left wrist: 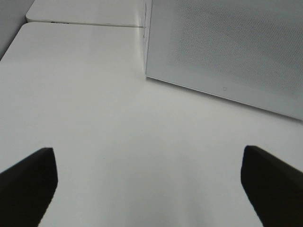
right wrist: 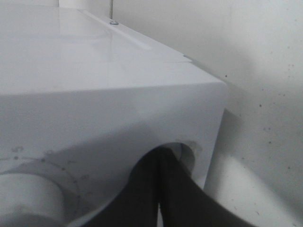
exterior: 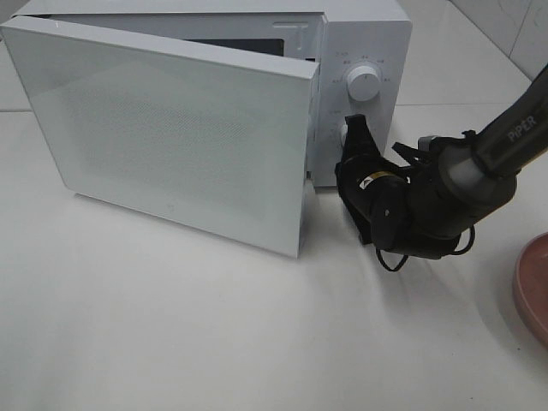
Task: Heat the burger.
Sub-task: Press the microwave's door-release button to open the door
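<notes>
**Closed right gripper at the lower control of the microwave; burger not in sight**

The right gripper point(exterior: 354, 127), right of centre in the high view, has its two fingers pressed together with nothing between them. Their tips touch the lower round control point(exterior: 345, 137) on the panel of the microwave point(exterior: 377, 34). The left gripper point(left wrist: 150, 184) is spread wide and empty above the table point(left wrist: 118, 118); the high view does not show it.

To do this step well, I think the tips should sit centred on the control and push straight into the panel. The closed fingers are narrow and can slip toward the knob point(exterior: 364, 86) above. The door point(exterior: 171, 137), filling the upper left, stands swung out, so the arm should pass clear of its free edge.

The burger is in no view. The door hides the inside of the oven, so I cannot tell whether it lies there, and of its look nothing can be said. At the right edge only part of a pink plate point(exterior: 535, 287) shows.
</notes>
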`<state>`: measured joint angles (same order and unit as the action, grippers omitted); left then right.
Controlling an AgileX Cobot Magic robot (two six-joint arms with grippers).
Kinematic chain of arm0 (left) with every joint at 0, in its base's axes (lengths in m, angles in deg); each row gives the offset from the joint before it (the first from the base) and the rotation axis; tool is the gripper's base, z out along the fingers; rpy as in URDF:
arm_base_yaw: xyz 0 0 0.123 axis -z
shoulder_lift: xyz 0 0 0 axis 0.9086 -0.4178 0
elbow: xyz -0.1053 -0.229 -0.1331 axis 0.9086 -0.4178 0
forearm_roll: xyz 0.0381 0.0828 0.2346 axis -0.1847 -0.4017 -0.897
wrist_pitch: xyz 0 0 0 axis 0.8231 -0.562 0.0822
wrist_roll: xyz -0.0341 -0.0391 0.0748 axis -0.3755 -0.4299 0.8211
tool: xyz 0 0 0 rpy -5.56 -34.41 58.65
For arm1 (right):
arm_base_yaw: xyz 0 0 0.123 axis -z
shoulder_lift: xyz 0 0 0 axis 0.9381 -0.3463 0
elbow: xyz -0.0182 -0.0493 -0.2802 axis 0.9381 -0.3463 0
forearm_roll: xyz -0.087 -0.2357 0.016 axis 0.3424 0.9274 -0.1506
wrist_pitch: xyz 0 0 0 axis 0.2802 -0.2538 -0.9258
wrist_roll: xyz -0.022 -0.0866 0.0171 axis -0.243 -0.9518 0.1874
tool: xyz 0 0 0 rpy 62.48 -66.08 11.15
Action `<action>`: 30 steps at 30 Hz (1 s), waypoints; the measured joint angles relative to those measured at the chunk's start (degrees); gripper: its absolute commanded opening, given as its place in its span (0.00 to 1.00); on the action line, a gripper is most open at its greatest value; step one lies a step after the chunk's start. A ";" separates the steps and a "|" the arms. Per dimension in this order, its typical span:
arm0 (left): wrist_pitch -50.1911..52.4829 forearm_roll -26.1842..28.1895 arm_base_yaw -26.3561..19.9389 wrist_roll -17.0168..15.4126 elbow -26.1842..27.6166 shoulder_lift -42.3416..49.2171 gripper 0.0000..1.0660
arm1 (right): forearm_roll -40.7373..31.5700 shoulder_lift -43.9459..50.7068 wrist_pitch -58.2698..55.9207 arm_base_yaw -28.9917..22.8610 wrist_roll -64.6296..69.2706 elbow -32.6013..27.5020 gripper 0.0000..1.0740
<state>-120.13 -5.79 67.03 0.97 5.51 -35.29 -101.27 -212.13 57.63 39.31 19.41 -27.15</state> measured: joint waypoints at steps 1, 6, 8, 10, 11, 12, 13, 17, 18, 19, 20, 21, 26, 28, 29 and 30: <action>0.00 0.00 0.00 0.00 0.00 0.00 0.92 | 0.00 0.00 0.00 0.00 0.00 0.00 0.00; 0.00 0.00 0.00 0.00 0.00 0.00 0.92 | 0.11 0.00 -0.06 0.00 0.06 0.00 0.00; 0.00 0.00 0.00 0.00 0.00 0.00 0.92 | 0.29 0.00 -0.29 0.11 0.06 0.00 0.00; 0.00 0.00 0.00 0.00 0.00 0.00 0.92 | 0.34 0.00 -0.92 0.11 0.17 0.11 0.00; 0.00 0.00 0.00 0.00 0.00 0.00 0.92 | 0.34 0.00 -1.03 0.11 0.17 0.11 0.00; 0.00 0.00 0.00 0.00 0.00 0.00 0.92 | 0.34 0.00 -1.03 0.11 0.17 0.11 0.00; 0.00 0.00 0.00 0.00 0.00 0.00 0.92 | 0.40 0.17 -1.72 0.23 0.23 0.11 0.00; 0.00 0.00 0.00 0.00 0.00 0.00 0.92 | 0.46 1.60 -4.81 0.80 0.57 0.11 0.00; 0.00 0.00 0.00 0.00 0.00 0.00 0.92 | 0.46 1.60 -4.81 0.80 0.57 0.11 0.00; 0.00 0.00 0.00 0.00 0.00 0.00 0.92 | 0.34 2.01 -5.16 0.80 0.69 0.11 0.00; 0.00 0.00 0.00 0.00 0.00 0.00 0.92 | 0.34 2.01 -5.16 0.80 0.69 0.11 0.00; 0.00 0.00 0.00 0.00 0.00 0.00 0.92 | 0.46 2.46 -5.73 1.03 0.86 -0.17 0.00; 0.00 0.00 0.00 0.00 0.00 0.00 0.92 | 1.49 4.07 -9.28 1.72 1.60 -0.69 0.00; 0.00 0.00 0.00 0.00 0.00 0.00 0.92 | 1.66 4.58 -9.91 1.78 1.60 -0.86 0.00; 0.00 0.00 0.00 0.00 0.00 0.00 0.92 | 2.18 5.79 -10.83 2.01 1.60 -1.78 0.00; 0.00 0.00 0.00 0.00 0.00 0.00 0.92 | 3.38 6.99 -11.52 2.12 1.60 -2.75 0.00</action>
<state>-120.13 -5.79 67.03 0.97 5.51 -35.29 -97.89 -205.14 46.11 41.43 21.02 -29.90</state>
